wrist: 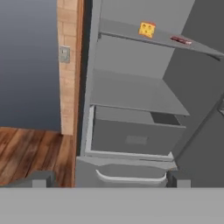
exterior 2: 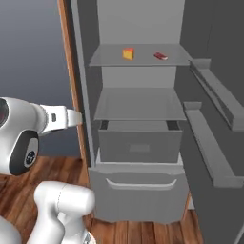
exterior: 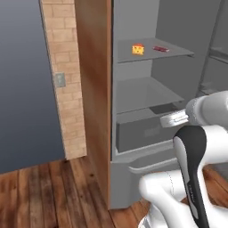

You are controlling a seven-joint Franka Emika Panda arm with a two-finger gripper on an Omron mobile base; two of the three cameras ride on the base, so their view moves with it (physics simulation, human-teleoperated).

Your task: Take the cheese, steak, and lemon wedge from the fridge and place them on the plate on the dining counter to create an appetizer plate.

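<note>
The room had a floor of brown wooden planks [exterior: 40, 191], a plain blue-grey wall [exterior: 22, 80] and a narrow pillar of tan brick [exterior: 62, 80] carrying a small grey switch plate [exterior: 59, 79]. Just beside that pillar stood the tall grey fridge [exterior 2: 138, 190] with its wood-brown side panel [exterior: 93, 89], and its door [exterior 2: 214, 119] was swung open, dark rails running along its inner face. Inside the fridge, three levels showed: an upper grey shelf [exterior 2: 143, 57], a bare middle shelf [exterior 2: 140, 105] below it, and a grey drawer [exterior 2: 140, 140] pulled partly out under that, with a lower pull-out front and curved handle [exterior 2: 138, 183] at the bottom. The front edges of the shelves were open and unguarded, and the gap between the upper and middle shelf looked tall and free. On the upper shelf of the fridge sat the small orange-yellow cheese wedge with dark holes and a red top edge [exterior: 138, 49], toward the left half, and well apart to its right lay the flat red-pink steak slab [exterior: 161, 49]. The cheese stood upright; the steak lay flat around the middle of the shelf's depth. The robot's white arm [exterior: 196, 147] rose in front of the fridge, level with the drawer. Its hand [wrist: 109, 179] faced the fridge from outside, its two dark fingertips [wrist: 41, 178] spread wide with nothing between them.
</note>
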